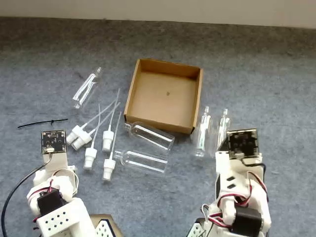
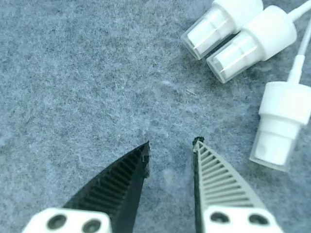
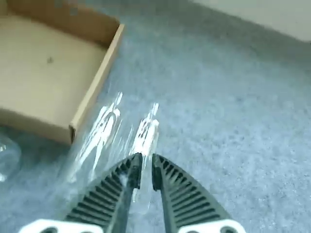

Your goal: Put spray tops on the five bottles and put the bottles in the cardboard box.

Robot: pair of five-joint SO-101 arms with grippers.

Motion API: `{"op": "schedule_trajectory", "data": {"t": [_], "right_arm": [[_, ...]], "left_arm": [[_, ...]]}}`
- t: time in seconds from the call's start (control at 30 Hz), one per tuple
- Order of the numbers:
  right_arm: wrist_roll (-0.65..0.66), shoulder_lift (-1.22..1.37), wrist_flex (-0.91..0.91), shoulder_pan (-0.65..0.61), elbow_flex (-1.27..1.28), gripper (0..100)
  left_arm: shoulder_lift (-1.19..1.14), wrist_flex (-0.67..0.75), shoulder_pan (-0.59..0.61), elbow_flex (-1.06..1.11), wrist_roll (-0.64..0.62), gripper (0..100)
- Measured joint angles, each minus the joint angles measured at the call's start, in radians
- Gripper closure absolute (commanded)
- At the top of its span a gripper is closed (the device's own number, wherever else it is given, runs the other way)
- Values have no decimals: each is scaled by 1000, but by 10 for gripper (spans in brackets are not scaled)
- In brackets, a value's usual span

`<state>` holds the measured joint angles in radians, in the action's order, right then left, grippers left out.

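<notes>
Grey felt (image 1: 266,59) covers the table, with free room behind the cardboard box (image 1: 164,94). From above, five clear bottles, faint against the felt, lie flat: one (image 1: 87,88) apart, two (image 1: 150,135) at the box's near wall, two (image 1: 202,131) beside it. Five spray tops (image 1: 107,140) cluster by the left arm (image 1: 53,197). Left wrist view: the left gripper (image 2: 170,144) is spread apart, empty, with three tops cropped at the edge. Right wrist view: the right gripper (image 3: 146,159), nearly closed, hovers over a faint bottle, gripping nothing discernible.
</notes>
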<state>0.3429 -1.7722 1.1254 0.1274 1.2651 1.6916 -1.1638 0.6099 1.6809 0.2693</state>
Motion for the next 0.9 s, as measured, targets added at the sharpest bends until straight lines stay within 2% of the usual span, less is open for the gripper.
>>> {"op": "schedule_trajectory", "data": {"t": [0.13,0.37,0.6,0.9], "right_arm": [[-49,232,-3,8,-170,947],[-121,884,86,6,-525,817],[-130,1455,232,-32,-879,807],[-219,1729,259,-75,-1045,726]], "left_arm": [[0,0,0,0,0,849],[0,0,0,0,0,849],[0,0,0,0,0,849],[0,0,0,0,0,849]]}}
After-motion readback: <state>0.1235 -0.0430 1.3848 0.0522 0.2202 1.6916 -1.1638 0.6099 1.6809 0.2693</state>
